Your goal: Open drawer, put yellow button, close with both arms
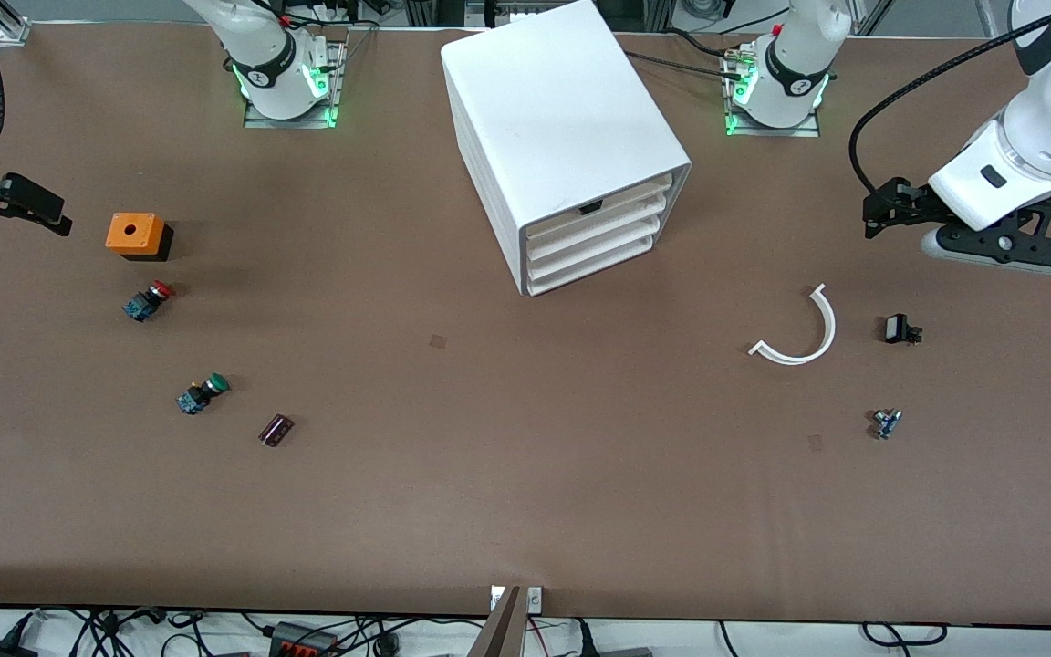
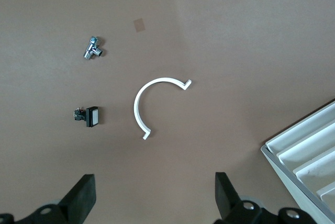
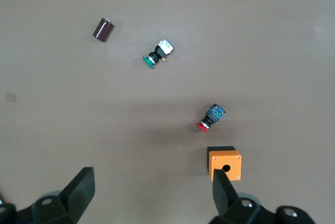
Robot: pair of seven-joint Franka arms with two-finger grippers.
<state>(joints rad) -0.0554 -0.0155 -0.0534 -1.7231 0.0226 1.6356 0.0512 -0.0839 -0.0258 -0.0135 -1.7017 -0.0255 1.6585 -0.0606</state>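
Your left gripper (image 2: 154, 190) and right gripper (image 3: 152, 185) hang over the table (image 1: 525, 493) ends, fingers spread wide. In the front view, the shut drawer (image 1: 612, 203) is at 9 o'clock from the left gripper.

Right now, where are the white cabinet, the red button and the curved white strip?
white cabinet (image 1: 553, 119), front view, its top panel.
red button (image 1: 161, 290), front view, its red cap.
curved white strip (image 2: 137, 101), left wrist view, middle of its arc.

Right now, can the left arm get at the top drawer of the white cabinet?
Probably yes: the left claw hangs open over bare table, and nothing stands between it and the closed top drawer of the cabinet.
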